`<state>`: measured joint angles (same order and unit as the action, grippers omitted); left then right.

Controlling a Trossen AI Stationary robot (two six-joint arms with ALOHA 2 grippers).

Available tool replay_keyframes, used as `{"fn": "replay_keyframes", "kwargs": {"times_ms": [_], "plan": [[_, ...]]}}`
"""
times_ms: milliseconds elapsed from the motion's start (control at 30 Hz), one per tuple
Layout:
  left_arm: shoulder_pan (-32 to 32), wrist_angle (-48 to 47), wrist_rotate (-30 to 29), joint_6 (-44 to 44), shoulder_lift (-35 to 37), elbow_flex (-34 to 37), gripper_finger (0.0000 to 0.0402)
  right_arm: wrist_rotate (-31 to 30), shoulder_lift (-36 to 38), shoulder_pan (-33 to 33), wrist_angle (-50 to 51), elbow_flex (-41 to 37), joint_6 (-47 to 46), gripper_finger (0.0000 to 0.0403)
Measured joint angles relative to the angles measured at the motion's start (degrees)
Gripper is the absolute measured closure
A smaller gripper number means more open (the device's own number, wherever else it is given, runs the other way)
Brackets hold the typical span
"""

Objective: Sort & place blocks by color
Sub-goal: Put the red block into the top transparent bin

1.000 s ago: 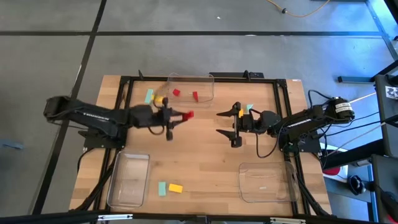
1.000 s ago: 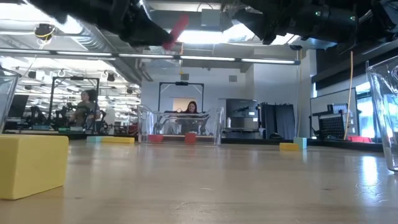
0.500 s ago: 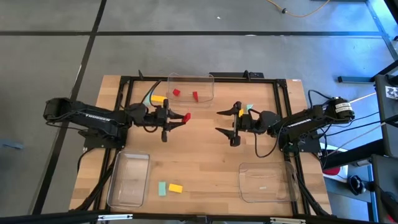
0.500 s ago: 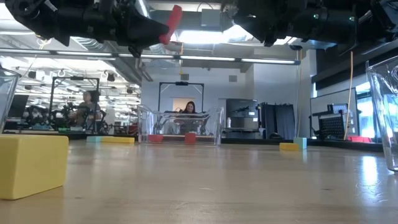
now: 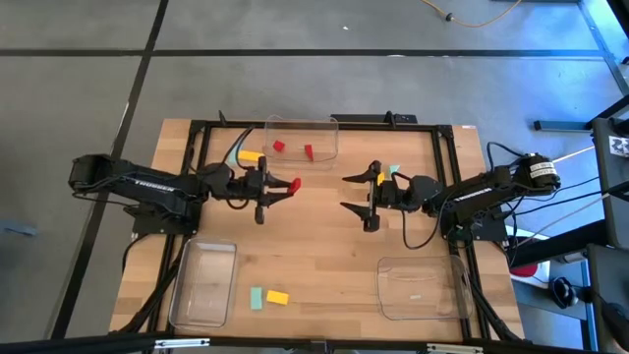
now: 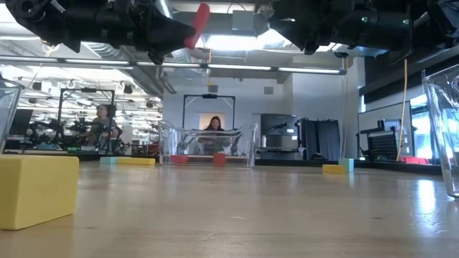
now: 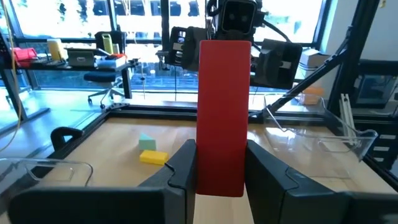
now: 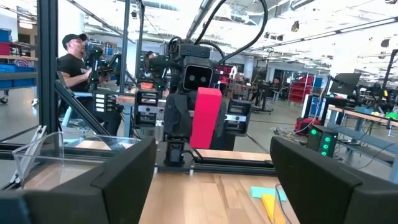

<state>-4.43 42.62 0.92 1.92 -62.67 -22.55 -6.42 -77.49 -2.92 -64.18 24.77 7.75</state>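
Note:
A red bar (image 7: 224, 106) stands up between the fingers of my left gripper (image 5: 283, 184), which points level toward the table's right, high over the table's middle. My right gripper (image 5: 354, 194) faces it from the right, open, nothing between its fingers; the bar (image 8: 205, 118) shows ahead of it. Two red blocks (image 5: 278, 146) (image 5: 308, 150) lie in the clear far tray (image 5: 324, 123). A yellow block (image 5: 250, 156) lies beside that tray. A yellow block (image 5: 381, 179) and a teal one (image 5: 394, 170) lie by my right arm. Another teal block (image 5: 257, 297) and yellow block (image 5: 278, 297) lie near the front. My left gripper pinches the red bar's lower end (image 7: 221, 177) between its two fingers (image 7: 181, 167), one on each narrow side. The fingers come level from the table's left and lie across the bar. The bar stands almost upright above them (image 6: 197, 26), lifted well clear of the table.
A clear tray (image 5: 203, 283) stands at the near left and another (image 5: 420, 287) at the near right. A black frame (image 5: 444, 133) runs along the table's edges. A person (image 8: 76, 59) is in the room beyond the table.
My left gripper has rolled at the wrist, uncovering the yellow block by the far tray. The red bar has turned from slanting to almost upright, still held. In the last half second nothing has moved.

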Motion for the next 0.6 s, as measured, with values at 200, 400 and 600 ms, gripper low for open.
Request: {"fn": "replay_keyframes", "kwargs": {"times_ms": [200, 400, 600], "plan": [[-1.36, -1.59, -7.97, 0.95, -2.37, -0.88, 0.0312, -0.02, 0.02, 0.00, 0.00, 0.00, 0.11, 0.0084], [-10.23, -16.37, -10.32, 0.95, -8.43, -11.66, 0.0312, -0.04, 0.02, 0.00, -0.33, 0.00, 0.57, 0.0084], [-21.28, -39.48, -10.79, -0.62, -19.70, -28.91, 0.0312, -0.05, 0.02, 0.00, -0.33, 0.00, 1.53, 0.0084]]}}
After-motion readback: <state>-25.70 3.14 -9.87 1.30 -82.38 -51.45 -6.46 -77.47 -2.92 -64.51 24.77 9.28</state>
